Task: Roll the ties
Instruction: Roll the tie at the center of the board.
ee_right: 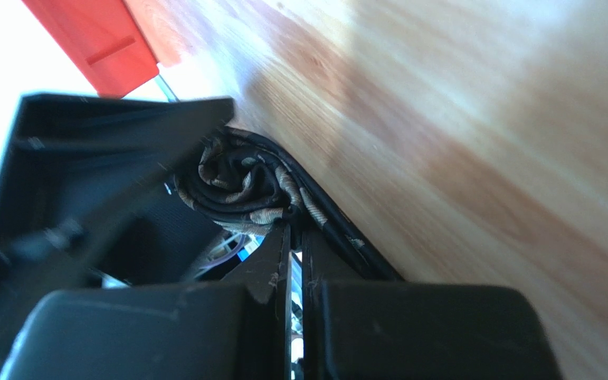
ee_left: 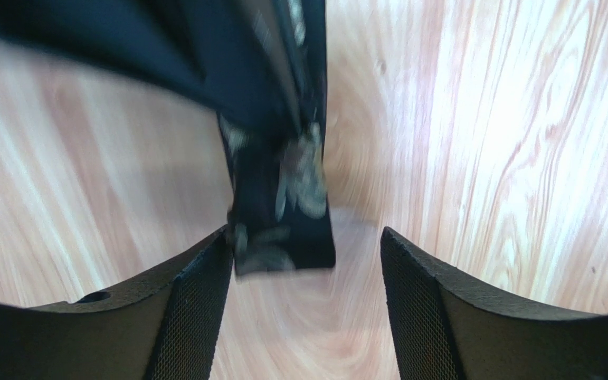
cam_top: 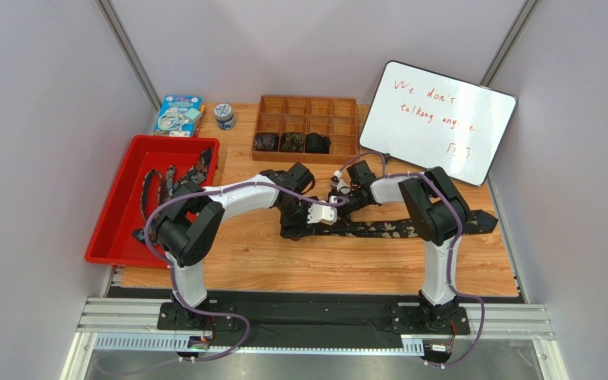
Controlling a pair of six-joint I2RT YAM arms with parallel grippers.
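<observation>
A long dark tie (cam_top: 410, 230) lies flat across the middle of the wooden table (cam_top: 283, 269). The left gripper (ee_left: 305, 237) has its fingers apart. One end of the tie sits between them on the wood and touches one finger. The right gripper (ee_right: 293, 231) is squeezed tight on the tie's rolled-up end (ee_right: 236, 186), which bunches up just past its tips. Farther off to the left, more ties (cam_top: 160, 186) lie loose in a red tray (cam_top: 121, 226). At the back, three little coils (cam_top: 291, 142) sit in a wooden box (cam_top: 307, 104).
</observation>
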